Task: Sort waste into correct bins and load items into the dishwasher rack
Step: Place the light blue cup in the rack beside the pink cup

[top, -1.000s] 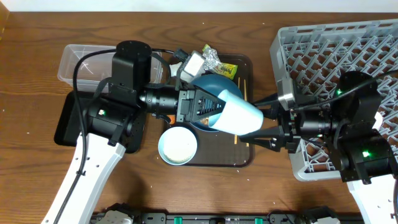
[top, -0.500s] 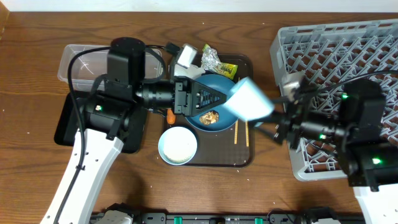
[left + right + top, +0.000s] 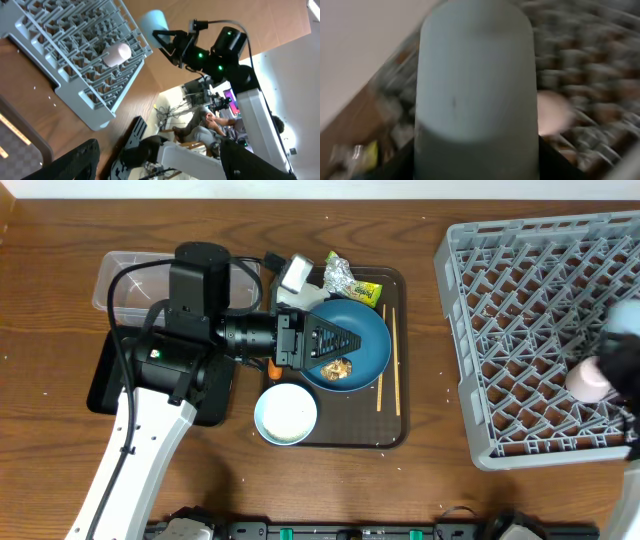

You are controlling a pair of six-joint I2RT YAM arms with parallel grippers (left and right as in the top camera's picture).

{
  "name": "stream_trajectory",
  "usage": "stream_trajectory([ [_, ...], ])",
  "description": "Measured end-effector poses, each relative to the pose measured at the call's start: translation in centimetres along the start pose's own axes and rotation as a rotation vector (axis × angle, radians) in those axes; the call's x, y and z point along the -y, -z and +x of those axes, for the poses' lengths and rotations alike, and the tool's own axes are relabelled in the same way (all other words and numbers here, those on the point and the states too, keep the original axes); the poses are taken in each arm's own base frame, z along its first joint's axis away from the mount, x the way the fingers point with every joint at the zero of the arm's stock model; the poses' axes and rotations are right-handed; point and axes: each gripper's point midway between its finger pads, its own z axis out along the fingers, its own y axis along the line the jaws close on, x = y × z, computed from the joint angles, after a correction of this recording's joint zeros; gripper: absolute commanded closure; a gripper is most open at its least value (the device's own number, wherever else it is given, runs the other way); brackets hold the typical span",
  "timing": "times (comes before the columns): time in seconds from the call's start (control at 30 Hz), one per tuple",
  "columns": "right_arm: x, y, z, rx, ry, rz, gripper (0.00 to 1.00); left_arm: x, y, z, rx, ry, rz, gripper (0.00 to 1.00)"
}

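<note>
Right hand [image 3: 163, 36] is clenched on a small light-blue cup [image 3: 151, 20], grasping it between two black fingers and holding it up in the air by the right side of the large square grey plastic lattice rack [image 3: 520, 300]; in the right wrist view the cup fills most of the picture and everything behind it is blurred. One small pink cup [image 3: 587, 377] lies in the rack, close to its right edge.

Left hand [image 3: 340, 343] hovers over the large dark blue round dish [image 3: 372, 330]; in the left wrist view its fingers [image 3: 75, 160] stand wide apart with nothing between them, so it is released. A brown food lump [image 3: 339, 368] lies in the near part of the dish; an orange carrot [image 3: 274, 367] shows just left of the dish, partly hidden by the arm. A round white bowl [image 3: 286, 414] sits near and left of the dish; a pair of wooden chopsticks [image 3: 387, 360] lies just right of it; a crinkled silver-and-yellow-green wrapper [image 3: 350, 280] lies on the far side; all these rest on a dark brown rimmed serving tray [image 3: 395, 435].

At the far left of the wooden tabletop [image 3: 50, 300] stands a clear rectangular plastic tub [image 3: 125, 270]; a glossy black rectangular tray [image 3: 103, 380] lies just on its near side, partly under the left arm.
</note>
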Motion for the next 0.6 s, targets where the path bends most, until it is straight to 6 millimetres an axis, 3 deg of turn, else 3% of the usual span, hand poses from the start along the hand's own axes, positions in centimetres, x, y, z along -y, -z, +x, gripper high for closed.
stream_trajectory([
  [0.1, 4.5, -0.9, -1.5, 0.032, -0.179, 0.119, 0.66, -0.2, 0.0, 0.4, -0.009, 0.017, -0.004, 0.22],
  [0.23, 8.1, -2.4, -2.1, 0.026, -0.328, 0.195, 0.67, -0.2, 0.0, 0.5, -0.014, 0.012, -0.006, 0.22],
  [0.43, 10.4, -6.1, -1.4, -0.058, -0.479, 0.184, 0.64, -0.3, 0.0, 0.6, -0.015, 0.011, -0.007, 0.22],
  [0.5, 10.9, -7.5, -0.8, -0.097, -0.527, 0.173, 0.59, -0.3, 0.0, 0.6, -0.015, 0.008, -0.007, 0.22],
  [0.6, 11.2, -9.0, -0.3, -0.136, -0.583, 0.143, 0.59, -0.3, 0.0, 0.6, -0.015, 0.005, -0.007, 0.22],
])
